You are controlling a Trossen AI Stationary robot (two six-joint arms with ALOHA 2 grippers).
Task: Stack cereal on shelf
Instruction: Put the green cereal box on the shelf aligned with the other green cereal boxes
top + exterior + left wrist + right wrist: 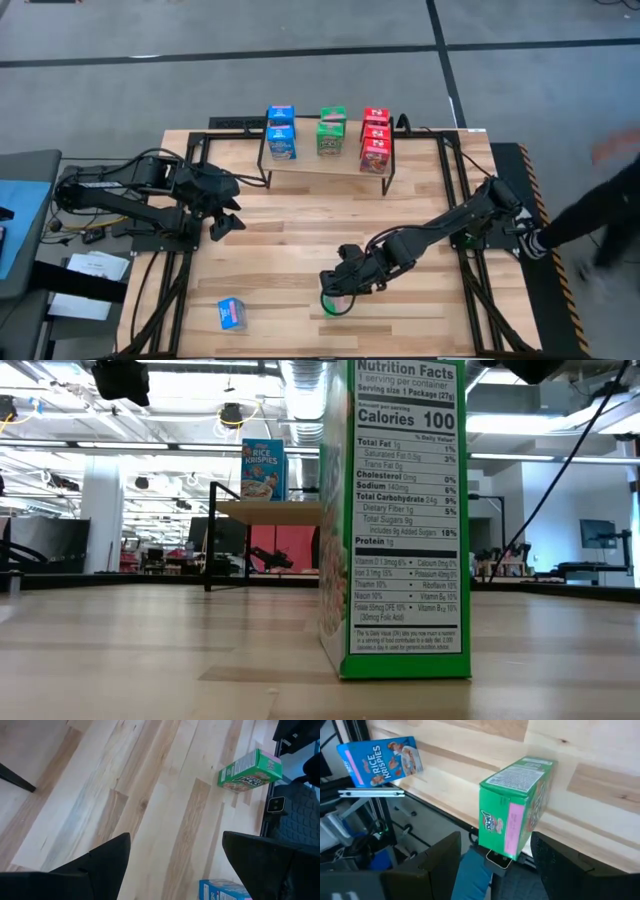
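- High view: right gripper point(338, 297) hovers over upright green cereal box point(333, 303) at table's front edge, jaws apart, nothing gripped
- Left gripper point(226, 215) open, empty, nr shelf point(325, 161)
- Blue Rice Krispies box point(231, 314) lies front-left

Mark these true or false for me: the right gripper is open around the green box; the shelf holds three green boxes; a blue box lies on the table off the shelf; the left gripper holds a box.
1. The right gripper is open at the green cereal box. True.
2. The shelf holds three green boxes. False: two are stacked there.
3. A blue box sits on the table. True.
4. The left gripper holds a box. False: open, empty.
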